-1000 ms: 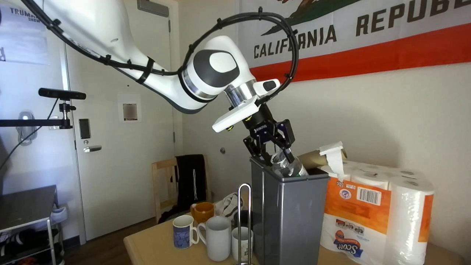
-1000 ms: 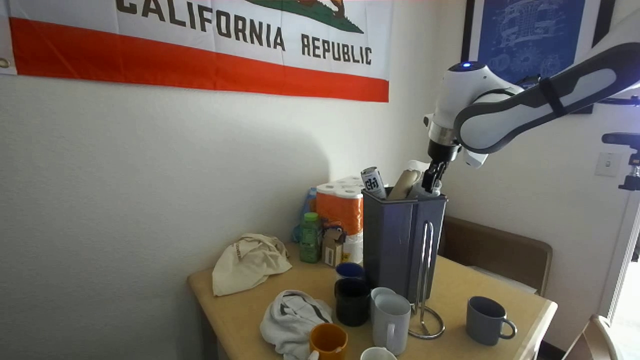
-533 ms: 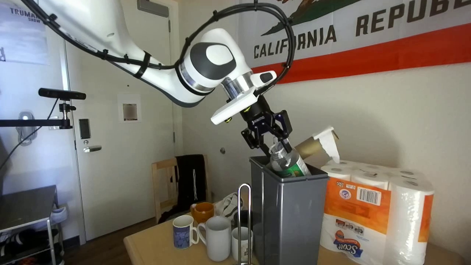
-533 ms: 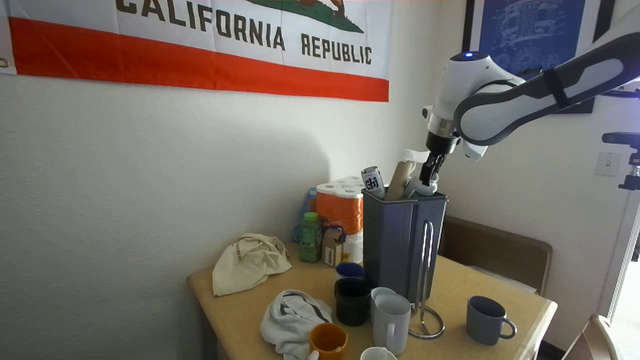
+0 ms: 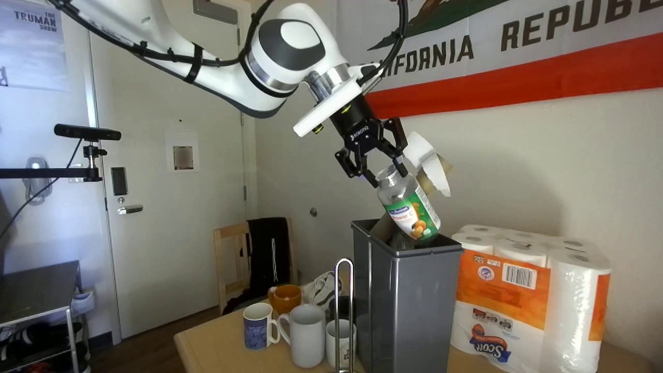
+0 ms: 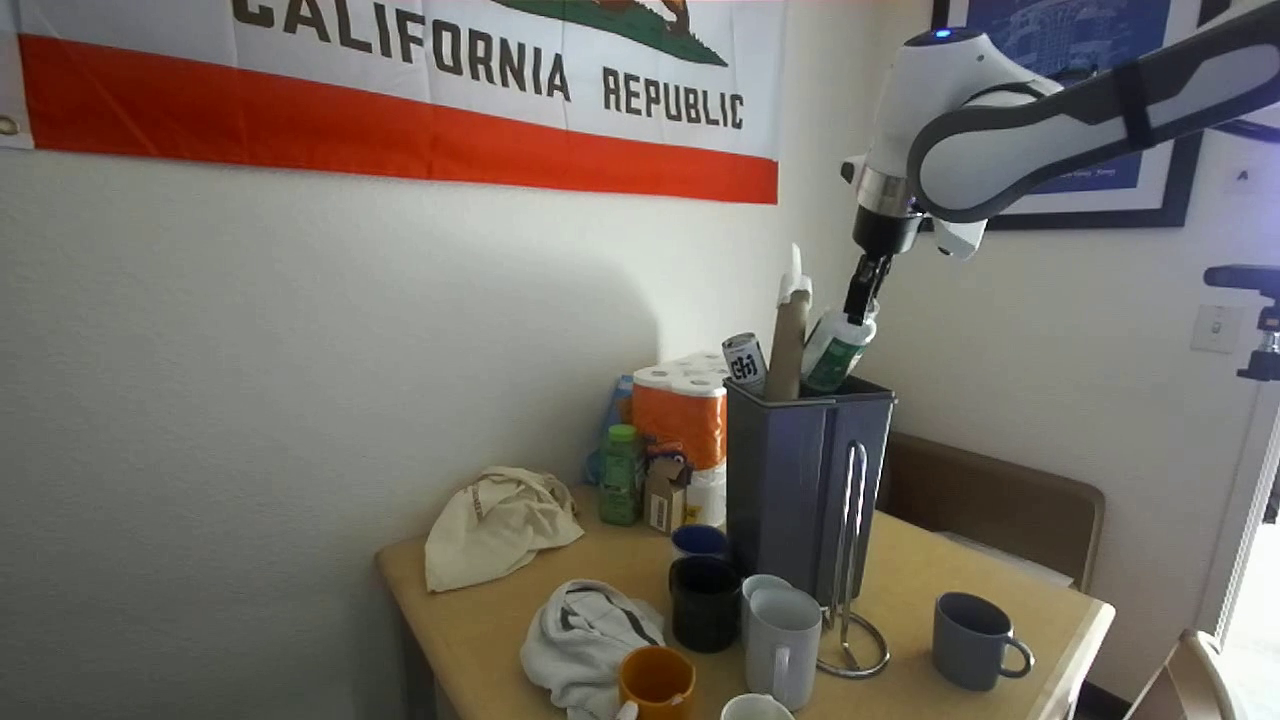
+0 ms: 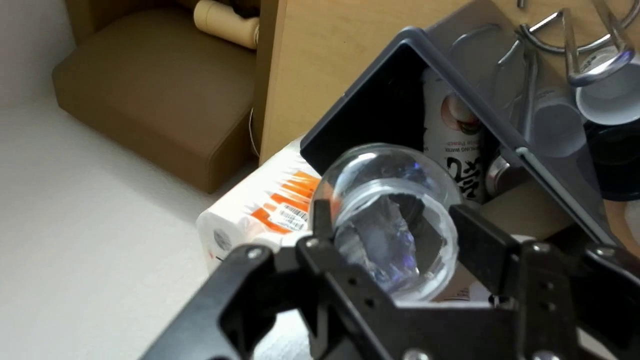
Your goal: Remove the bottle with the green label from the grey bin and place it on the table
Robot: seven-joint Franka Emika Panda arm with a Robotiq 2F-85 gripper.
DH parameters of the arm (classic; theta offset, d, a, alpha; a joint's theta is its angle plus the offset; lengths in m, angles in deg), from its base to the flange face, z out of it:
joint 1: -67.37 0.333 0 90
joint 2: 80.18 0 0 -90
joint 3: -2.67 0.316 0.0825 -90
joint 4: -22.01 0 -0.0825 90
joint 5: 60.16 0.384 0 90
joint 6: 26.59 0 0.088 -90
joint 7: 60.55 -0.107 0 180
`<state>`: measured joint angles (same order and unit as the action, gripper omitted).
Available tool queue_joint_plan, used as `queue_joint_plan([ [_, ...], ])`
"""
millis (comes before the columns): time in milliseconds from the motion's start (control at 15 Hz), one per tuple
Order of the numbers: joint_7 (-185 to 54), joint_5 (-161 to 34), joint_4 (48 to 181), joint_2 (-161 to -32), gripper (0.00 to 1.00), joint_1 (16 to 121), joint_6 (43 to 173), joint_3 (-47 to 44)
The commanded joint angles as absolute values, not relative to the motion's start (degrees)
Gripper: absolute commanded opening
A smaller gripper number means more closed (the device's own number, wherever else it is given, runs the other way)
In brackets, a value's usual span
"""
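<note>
The bottle with the green label [image 5: 409, 208] is held by the end effector [image 5: 388, 176], the fingers of which are clamped on its neck from opposite sides. The bottle is tilted, neck uppermost, and its base is seen at the mouth of the grey bin [image 5: 424, 305]; whether the base lies just inside or just above the rim cannot be told. In the wrist view, the round opening of the bottle is framed between the two fingers. Just beside the bottle, a cardboard tube [image 6: 788, 350] is seen projecting from the bin, nearly upright in an exterior view, with white paper [image 6: 795, 288] at its upper end; a tilted can [image 6: 744, 358] is seen at the rim. The bin is supported by the tabletop [image 6: 910, 560]. Near the bin are arranged a paper-towel pack [image 5: 500, 295], a wire stand [image 5: 336, 305], a black mug [image 6: 705, 610] and a tall white mug [image 6: 785, 640]; a grey mug [image 6: 968, 640] is placed apart. A cream cloth bag [image 6: 495, 535] is laid at the tabletop's edge.
</note>
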<state>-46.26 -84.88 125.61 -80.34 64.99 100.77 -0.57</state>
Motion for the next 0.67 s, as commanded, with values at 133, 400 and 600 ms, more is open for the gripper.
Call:
queue_joint_plan([
  [133,-38.0,-82.0,115.6,-81.4,0.36,64.9,88.2,-0.3],
  [400,-28.3,-75.4,107.3,-82.6,0.36,64.9,76.6,-0.2],
  [600,-22.3,-72.4,101.9,-84.3,0.36,64.8,66.1,-0.2],
])
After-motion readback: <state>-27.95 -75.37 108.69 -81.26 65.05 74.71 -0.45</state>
